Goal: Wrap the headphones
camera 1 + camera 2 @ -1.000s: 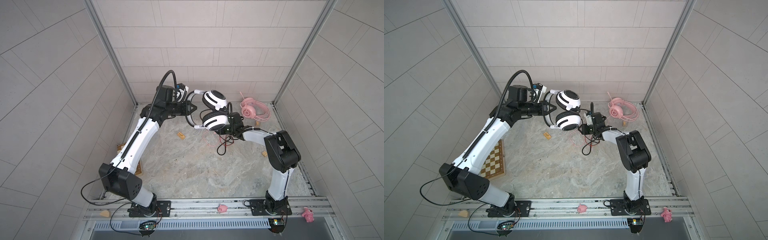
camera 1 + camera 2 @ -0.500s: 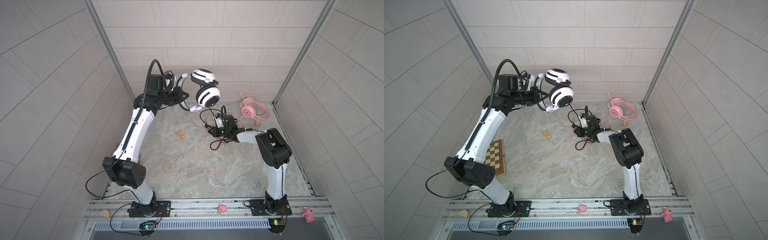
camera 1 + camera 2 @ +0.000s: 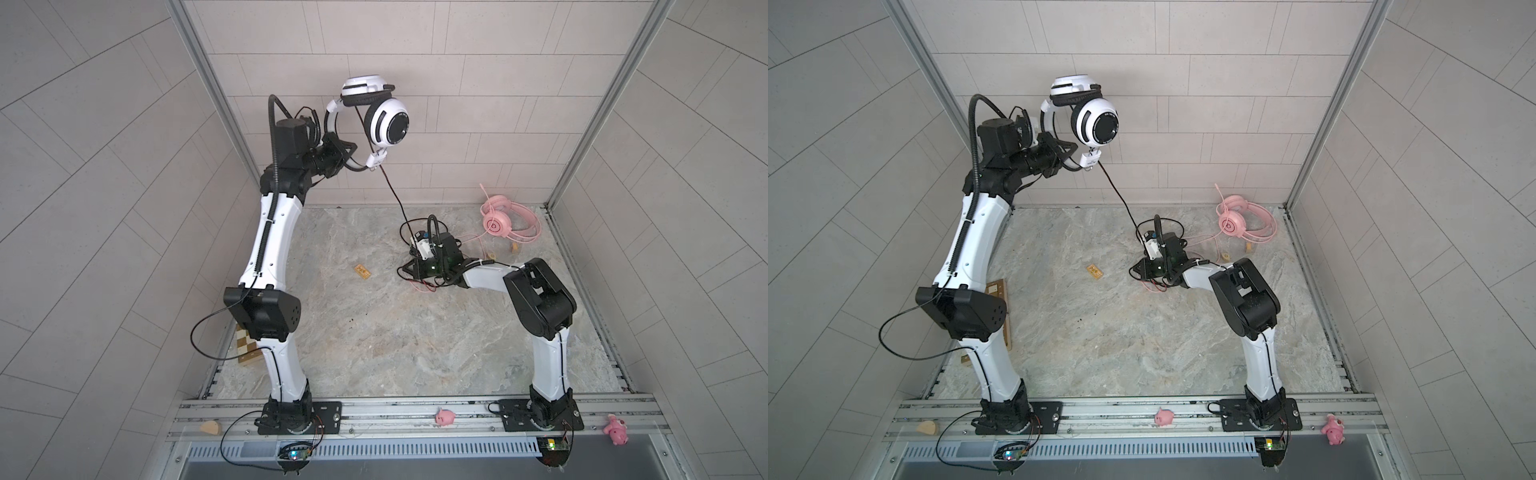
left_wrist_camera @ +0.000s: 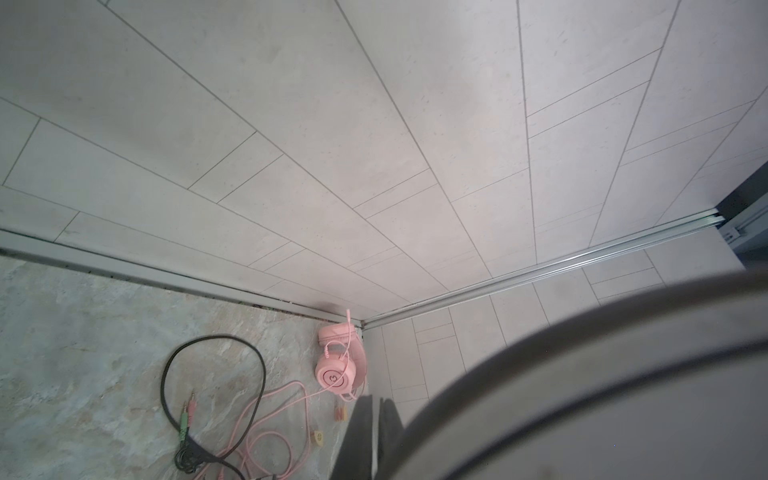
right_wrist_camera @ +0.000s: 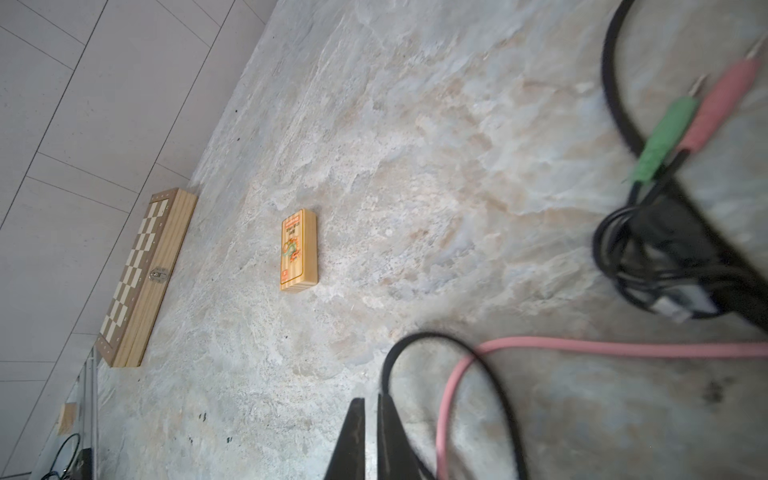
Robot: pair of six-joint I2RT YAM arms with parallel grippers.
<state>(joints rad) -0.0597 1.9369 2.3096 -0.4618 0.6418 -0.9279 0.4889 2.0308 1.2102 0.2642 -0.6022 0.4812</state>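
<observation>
Upper left, the left claw (image 3: 345,159) clamps the band of the white over-ear headset with black stripes (image 3: 386,124), raised high. Its black cable (image 3: 392,193) slants down to the right claw (image 3: 409,269) — closed, against the coiled cable on the marble table (image 3: 374,332). The pink plastic headset (image 3: 500,220) lies upper right.

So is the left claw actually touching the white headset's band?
Touching. In both top views the left claw is shut on the band of the white headset, holding it high above the table.
</observation>
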